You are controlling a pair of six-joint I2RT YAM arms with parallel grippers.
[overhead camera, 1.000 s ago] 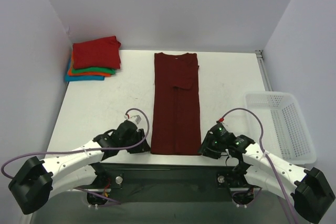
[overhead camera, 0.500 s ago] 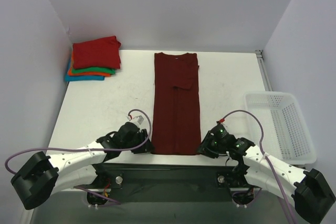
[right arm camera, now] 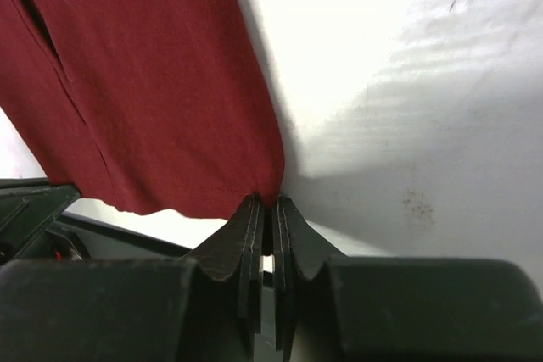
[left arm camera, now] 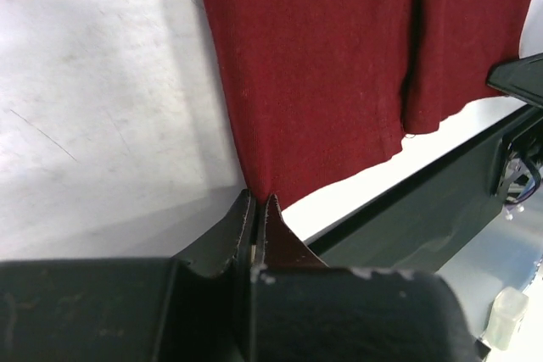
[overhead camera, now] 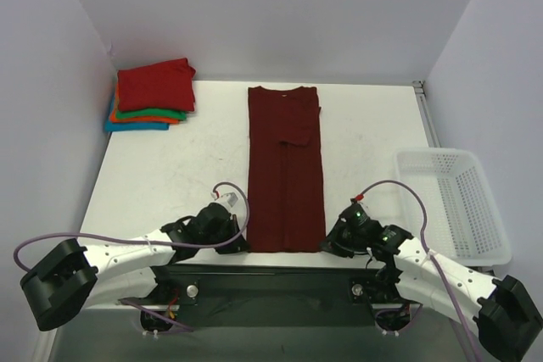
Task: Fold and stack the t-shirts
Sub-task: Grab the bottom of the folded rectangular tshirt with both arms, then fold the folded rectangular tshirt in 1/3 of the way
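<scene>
- Shirt (overhead camera: 284,167): dark maroon, flat on the middle of the surface (overhead camera: 170,175). Sides are folded in, so it reads as a narrow strip. Collar at the far end, hem just beside the near edge.
- Long axis: runs near to far, straight away from the arm bases.
- Left gripper (left arm camera: 257,203): jaws pressed together, pinching the near-left hem corner.
- Right gripper (right arm camera: 265,205): jaws pressed together, pinching the near-right hem corner (each wrist view shows only a sliver of cloth between the tips, so the bite looks shallow).
- Key relation: the whole shirt lies ahead of both grippers, on the far side of them. Each arm sits at its own corner, neither one nearer.
- Judgement: the next fold should carry the hem toward the collar along the long axis. Both corners need to lift and travel together, or the hem will skew. A shallow pinch could slip.
- Cloth: smooth, few wrinkles. An overlap line runs down the middle, with a short sleeve edge stepping across it in the far half.
- Stack (overhead camera: 153,95): red on top, then green, orange and blue. Far-left corner, well apart from the shirt. Likely destination.
- Basket (overhead camera: 458,201): white mesh, to the right, apart from the shirt.
</scene>
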